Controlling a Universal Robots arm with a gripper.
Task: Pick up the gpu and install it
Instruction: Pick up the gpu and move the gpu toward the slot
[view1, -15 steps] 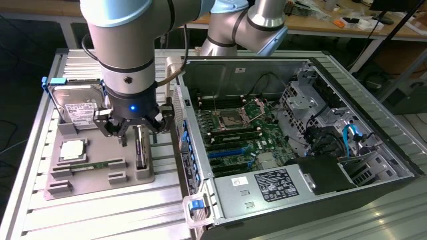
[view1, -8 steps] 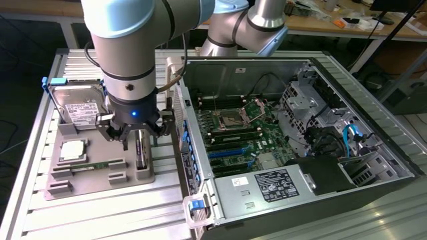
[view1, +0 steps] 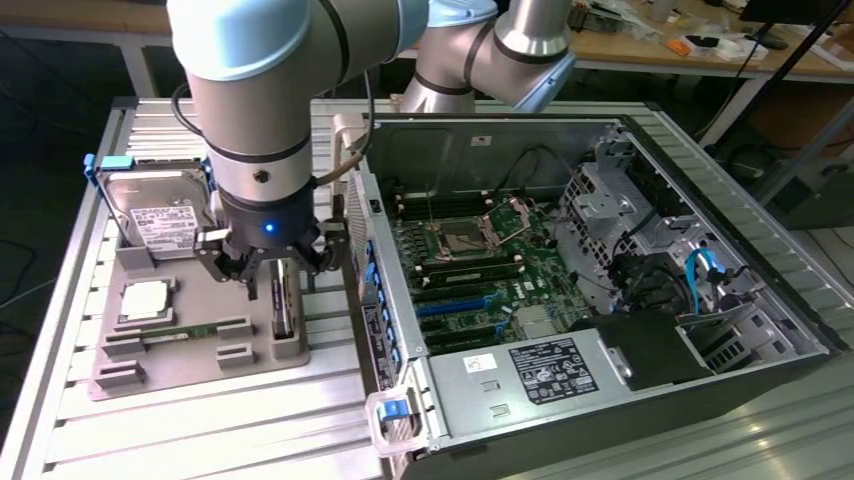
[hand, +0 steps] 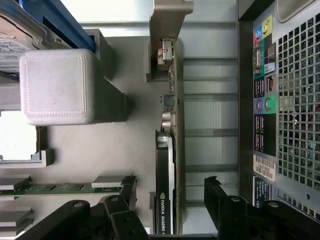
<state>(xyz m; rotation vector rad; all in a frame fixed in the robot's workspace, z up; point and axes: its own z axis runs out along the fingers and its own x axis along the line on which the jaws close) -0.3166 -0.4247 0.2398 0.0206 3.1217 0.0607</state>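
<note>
The jaws are standing apart, one black finger on each side of the card, and as far as I can see neither is touching it. The gripper (view1: 278, 278) is hanging straight over the gpu (hand: 165, 170), a thin dark expansion card with a black rounded cooler shroud and a pale metal end bracket. The card is sitting on its long edge in a slot of the grey moulded plastic holder tray (view1: 200, 352), directly beneath and between the jaws. It is not yet lifted.

Off to one side of the jaws, the silver hard drive (view1: 160, 215) with its white label and the small green memory stick (view1: 187, 328) are resting in their own pockets of the same tray. On the other side, the open black metal computer case (view1: 601, 300) is lying with its motherboard facing up, just beside the tray.

To my eye the card is looking light and stiff, but delicate. The bare board edge is carrying small components, and the contact edge at the bottom is best left alone. The sensible hold seems to be across the two flat faces near mid-length, shroud on one side and board on the other. The shroud is looking smooth and could slip, so a square, firm pinch matters.
</note>
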